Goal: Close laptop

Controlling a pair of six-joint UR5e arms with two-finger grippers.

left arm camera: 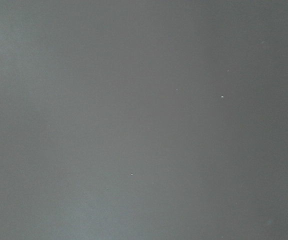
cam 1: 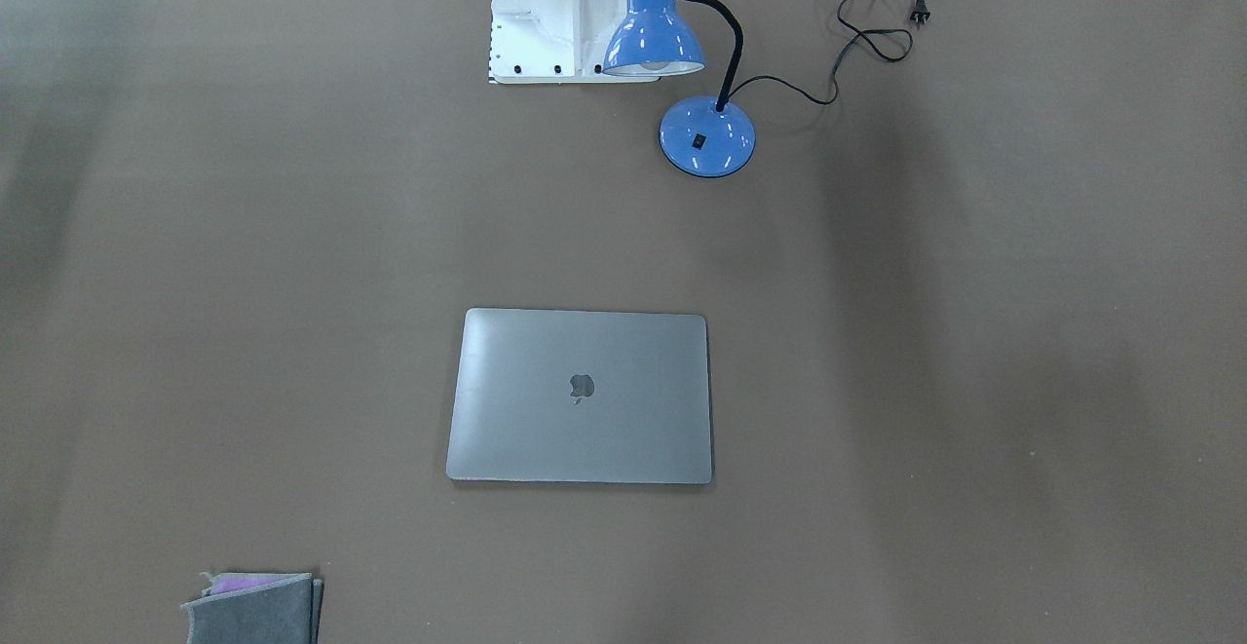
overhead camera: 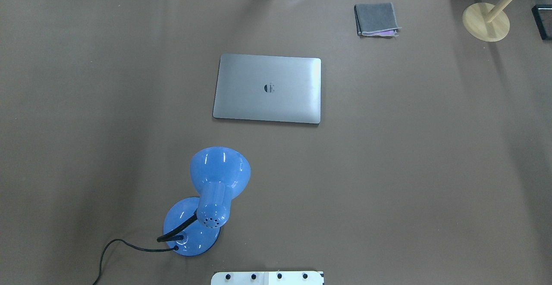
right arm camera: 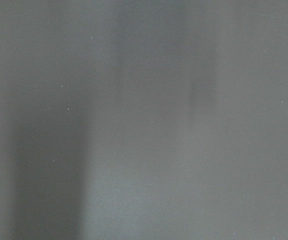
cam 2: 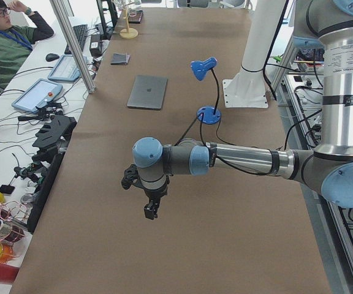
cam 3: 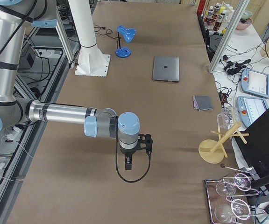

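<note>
The space-grey laptop (cam 1: 581,396) lies flat on the brown table with its lid down and the dark apple logo facing up. It also shows in the overhead view (overhead camera: 268,88), the left side view (cam 2: 148,92) and the right side view (cam 3: 166,68). My left gripper (cam 2: 150,210) hangs over bare table at the table's left end, far from the laptop. My right gripper (cam 3: 128,163) hangs over bare table at the right end. They show only in the side views, so I cannot tell if they are open or shut. Both wrist views show only bare table surface.
A blue desk lamp (overhead camera: 207,207) with a black cord stands between the robot base (overhead camera: 267,278) and the laptop. A small folded grey cloth (overhead camera: 376,19) lies at the far right. A wooden stand (overhead camera: 486,21) is at the far right corner. A person (cam 2: 8,43) sits beyond the table.
</note>
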